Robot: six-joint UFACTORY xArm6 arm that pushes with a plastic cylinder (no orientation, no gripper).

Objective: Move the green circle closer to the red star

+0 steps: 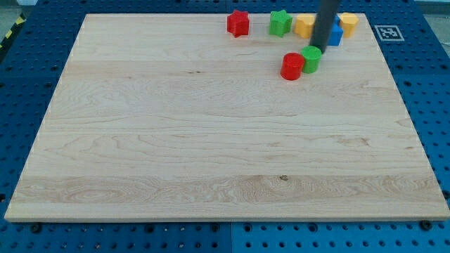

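Observation:
The green circle [311, 59] sits near the view's top right, touching a red round block [292, 67] on its left. The red star [238, 23] lies at the view's top, well to the left of and above the green circle. My tip [318, 46] is at the lower end of the dark rod, right at the green circle's upper right edge, seemingly touching it.
A green star [280, 23] lies right of the red star. A yellow block [304, 25], a blue block [335, 34] partly hidden by the rod, and an orange-yellow block [349, 22] sit at the top right. The wooden board [211, 140] rests on a blue pegboard.

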